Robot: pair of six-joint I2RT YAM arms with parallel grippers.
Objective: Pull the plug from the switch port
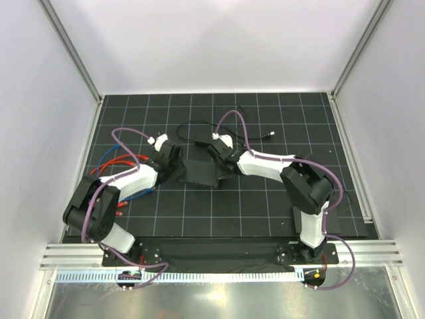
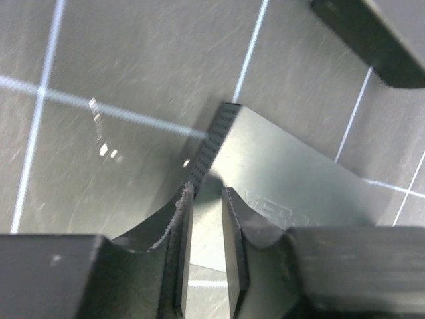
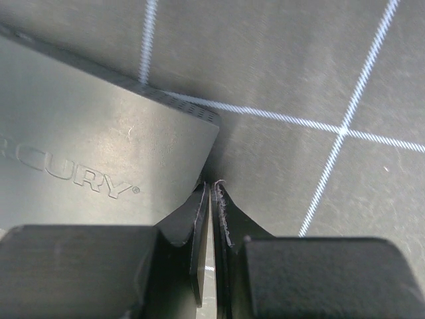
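The switch (image 1: 199, 172) is a flat matte-black box lying on the gridded mat between my two grippers. In the left wrist view its corner (image 2: 279, 166) lies right under my left gripper (image 2: 207, 189). The jaws there stand a narrow gap apart, and box top and mat show through the gap. My right gripper (image 3: 211, 186) is shut with only a hairline slit, its tips at the opposite corner of the switch (image 3: 99, 146) and nothing between them. From above, the left gripper (image 1: 174, 163) and right gripper (image 1: 223, 159) flank the box. The plug and the port are hidden.
Red and blue cables (image 1: 114, 163) lie at the left beside my left arm. A thin black cord (image 1: 255, 138) with a small end runs behind the switch. A black block (image 2: 372, 40) sits beyond the switch in the left wrist view. Aluminium posts and white walls enclose the mat.
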